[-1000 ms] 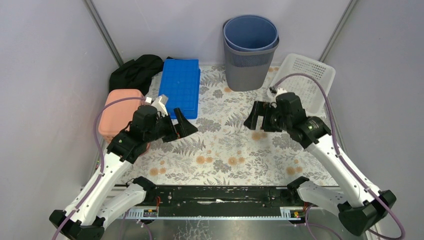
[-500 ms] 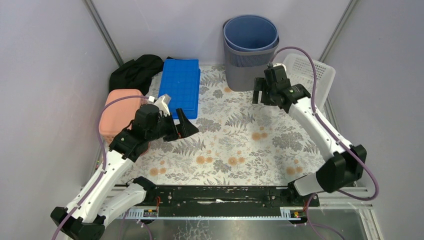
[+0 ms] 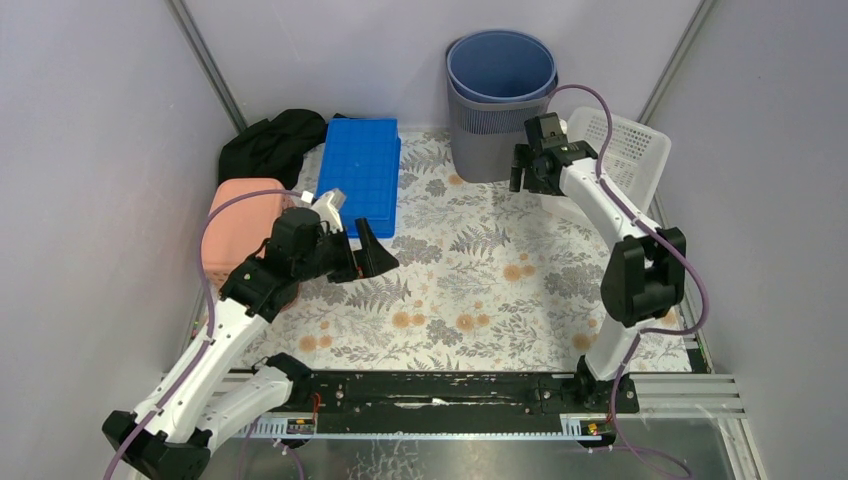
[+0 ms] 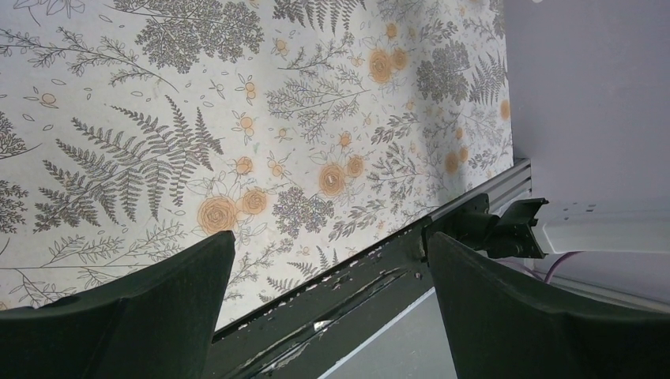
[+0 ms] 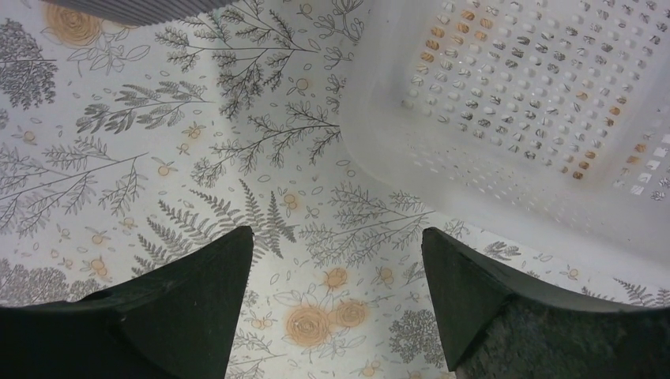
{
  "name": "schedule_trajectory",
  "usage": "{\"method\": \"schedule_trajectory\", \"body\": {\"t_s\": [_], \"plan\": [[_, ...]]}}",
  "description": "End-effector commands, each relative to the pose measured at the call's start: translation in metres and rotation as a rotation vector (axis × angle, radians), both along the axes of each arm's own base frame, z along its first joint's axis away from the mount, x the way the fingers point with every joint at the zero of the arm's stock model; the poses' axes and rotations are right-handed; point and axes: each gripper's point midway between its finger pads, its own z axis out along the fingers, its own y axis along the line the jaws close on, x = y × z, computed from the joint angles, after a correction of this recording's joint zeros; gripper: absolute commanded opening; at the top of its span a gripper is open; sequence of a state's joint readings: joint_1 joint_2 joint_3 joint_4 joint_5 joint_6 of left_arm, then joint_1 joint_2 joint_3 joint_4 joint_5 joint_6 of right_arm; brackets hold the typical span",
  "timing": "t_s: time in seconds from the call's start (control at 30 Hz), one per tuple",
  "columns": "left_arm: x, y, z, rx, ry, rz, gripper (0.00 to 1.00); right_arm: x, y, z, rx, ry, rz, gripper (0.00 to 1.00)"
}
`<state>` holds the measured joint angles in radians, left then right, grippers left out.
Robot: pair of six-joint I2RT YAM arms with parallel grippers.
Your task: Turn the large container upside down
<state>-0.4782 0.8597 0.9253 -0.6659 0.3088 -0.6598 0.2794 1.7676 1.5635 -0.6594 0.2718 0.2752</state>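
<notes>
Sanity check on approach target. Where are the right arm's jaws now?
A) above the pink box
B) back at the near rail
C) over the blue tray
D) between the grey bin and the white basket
D: in the top view the right arm ends between the grey bin and the white basket. Its wrist view shows the bin's base on one side and the basket on the other, with the jaws apart and empty.

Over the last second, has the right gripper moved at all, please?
Yes. The right gripper has swung from mid-table toward the back wall and now hangs just right of the grey bin.
</notes>
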Motion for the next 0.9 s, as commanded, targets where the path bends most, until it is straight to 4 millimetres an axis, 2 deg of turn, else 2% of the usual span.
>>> {"method": "schedule_trajectory", "body": {"t_s": [0.0, 0.27, 0.43, 0.67, 0.87], "plan": [[0.001, -0.007, 0.009, -0.013, -0.046, -0.050, 1.00, 0.029, -0.006, 0.016, -0.013, -0.076, -0.021, 0.84], [-0.003, -0.006, 0.005, 0.001, -0.034, -0.068, 1.00, 0.043, -0.017, -0.014, -0.019, -0.049, -0.072, 0.82], [-0.003, -0.007, -0.001, 0.007, -0.021, -0.073, 1.00, 0.042, -0.022, -0.037, -0.013, -0.018, -0.088, 0.79], [0.000, -0.010, -0.002, -0.001, -0.012, -0.075, 1.00, 0.029, -0.020, -0.054, 0.011, 0.015, -0.074, 0.76], [0.000, -0.012, -0.004, -0.019, 0.001, -0.074, 1.00, 0.010, -0.020, -0.065, 0.029, 0.049, -0.067, 0.75]]}}
